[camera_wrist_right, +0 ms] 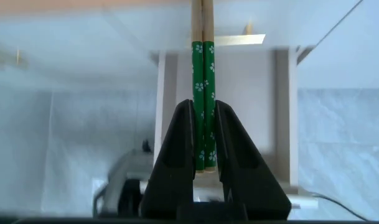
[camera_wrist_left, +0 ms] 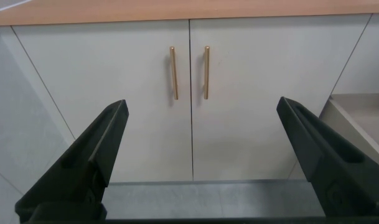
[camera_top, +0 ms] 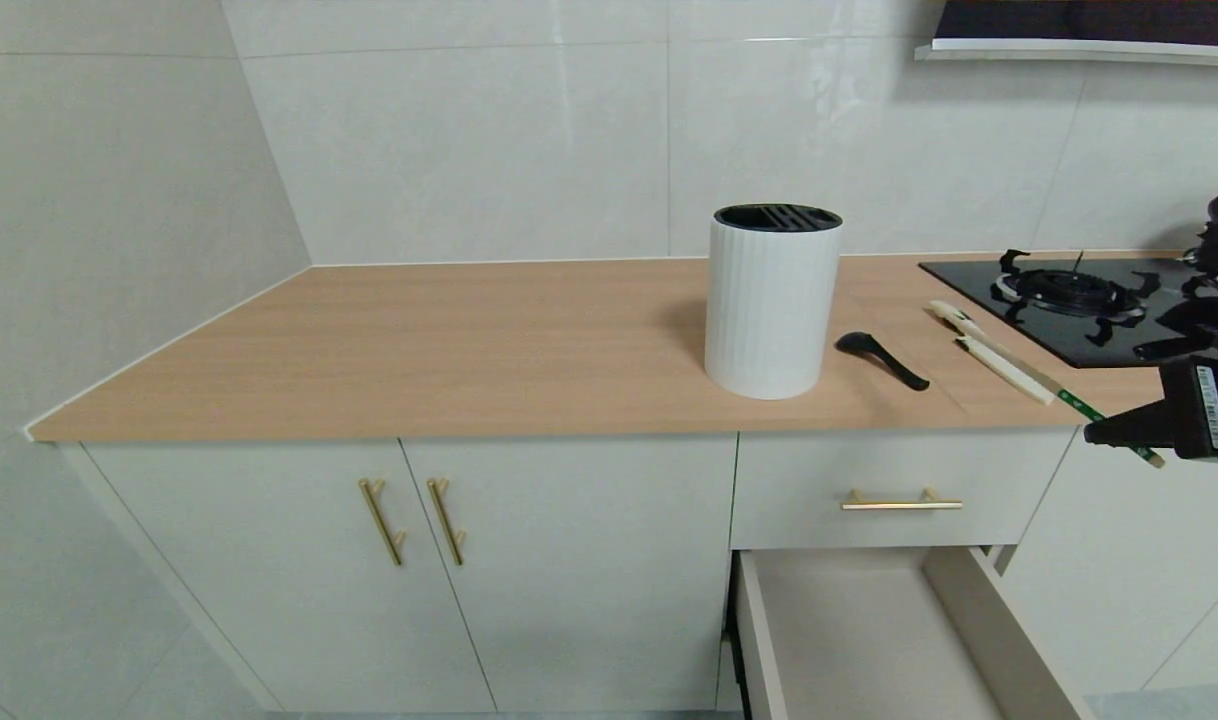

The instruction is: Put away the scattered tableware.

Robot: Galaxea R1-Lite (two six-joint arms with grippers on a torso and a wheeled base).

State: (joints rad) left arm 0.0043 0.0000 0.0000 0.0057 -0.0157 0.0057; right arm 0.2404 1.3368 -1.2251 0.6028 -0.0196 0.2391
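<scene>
Pinching chopsticks (camera_wrist_right: 203,62) that overhang the countertop (camera_top: 469,425) edge, right gripper (camera_wrist_right: 203,109) hangs near the open drawer (camera_top: 759,620); left gripper (camera_wrist_left: 200,106) gapes.

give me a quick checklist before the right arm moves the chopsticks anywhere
1. Grip: right gripper shut on both chopsticks at their green ends: ok.
2. Chopsticks' far tips lifted off the counter: cannot tell.
3. White utensil holder upright, slotted top uncovered: ok.
4. Way to the holder free: not ok, the black spoon and a cream utensil lie between, so probably go over them.
5. Lower drawer pulled out, if they go there instead: ok.
6. Left gripper open, low before the cabinet doors, out of the way: ok.
</scene>
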